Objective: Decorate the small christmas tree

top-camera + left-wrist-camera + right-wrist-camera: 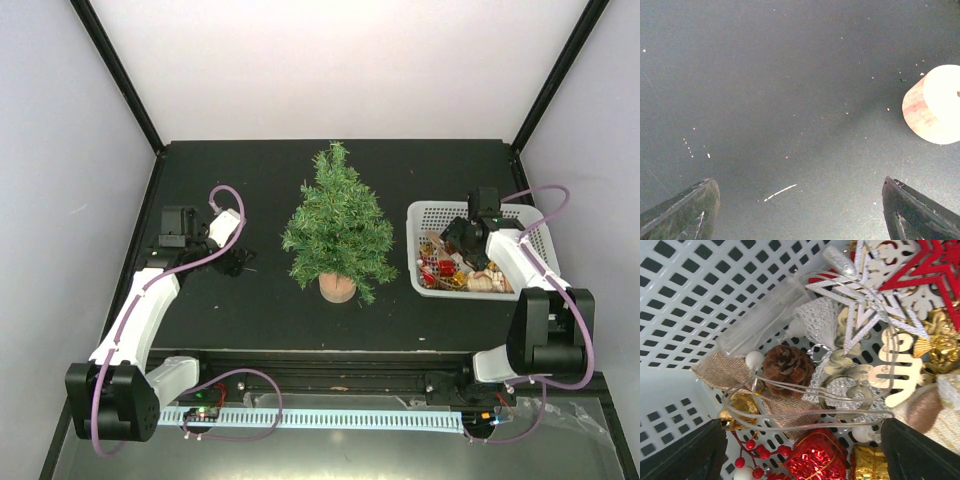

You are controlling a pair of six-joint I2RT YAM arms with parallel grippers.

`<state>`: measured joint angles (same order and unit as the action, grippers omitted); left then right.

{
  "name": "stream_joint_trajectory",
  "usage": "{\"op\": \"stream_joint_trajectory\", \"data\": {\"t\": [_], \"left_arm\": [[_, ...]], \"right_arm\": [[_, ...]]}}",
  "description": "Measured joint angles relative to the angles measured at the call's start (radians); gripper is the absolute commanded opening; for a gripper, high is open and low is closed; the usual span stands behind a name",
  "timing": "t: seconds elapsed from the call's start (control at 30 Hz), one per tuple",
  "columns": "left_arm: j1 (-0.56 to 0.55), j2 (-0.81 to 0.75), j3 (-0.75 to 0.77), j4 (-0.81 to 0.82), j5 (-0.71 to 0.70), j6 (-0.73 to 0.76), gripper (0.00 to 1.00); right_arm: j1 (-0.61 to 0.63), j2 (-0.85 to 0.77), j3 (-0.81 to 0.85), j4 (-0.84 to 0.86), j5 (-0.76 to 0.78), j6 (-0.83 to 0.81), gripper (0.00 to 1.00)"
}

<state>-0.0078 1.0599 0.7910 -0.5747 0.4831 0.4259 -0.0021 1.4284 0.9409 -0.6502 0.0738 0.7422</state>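
Your small christmas tree lay on its side at the middle of the black table, between the two arms. Your left gripper hung low over the table to the left of the tree, its fingers spread wide with nothing between them. Your right gripper was down in the white basket, fingers spread apart above a pine cone and tangled ornaments, gripping none.

I work in a lab test booth, not a home. Plain white panels in black struts box in my black table. My left arm and right arm stand on a metal rail, trailing purple cables.
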Motion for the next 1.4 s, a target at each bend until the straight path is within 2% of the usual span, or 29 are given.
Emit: {"op": "stream_joint_trajectory", "data": {"t": [0.47, 0.83, 1.03, 1.17, 1.4], "left_arm": [[0.000, 0.000, 0.000, -0.002, 0.000, -0.002, 0.89], [0.000, 0.000, 0.000, -0.001, 0.000, -0.010, 0.89], [0.000, 0.000, 0.000, -0.001, 0.000, -0.011, 0.89], [0.000, 0.000, 0.000, -0.001, 0.000, -0.010, 0.89], [0.000, 0.000, 0.000, -0.002, -0.001, -0.010, 0.89]], "right_arm": [[-0.062, 0.061, -0.004, 0.095, -0.108, 0.031, 0.84], [-0.080, 0.064, 0.003, 0.142, -0.191, 0.071, 0.77], [-0.084, 0.067, 0.018, 0.152, -0.203, 0.081, 0.68], [-0.085, 0.100, 0.027, 0.177, -0.220, 0.090, 0.58], [-0.087, 0.183, 0.031, 0.243, -0.263, 0.113, 0.32]]}}
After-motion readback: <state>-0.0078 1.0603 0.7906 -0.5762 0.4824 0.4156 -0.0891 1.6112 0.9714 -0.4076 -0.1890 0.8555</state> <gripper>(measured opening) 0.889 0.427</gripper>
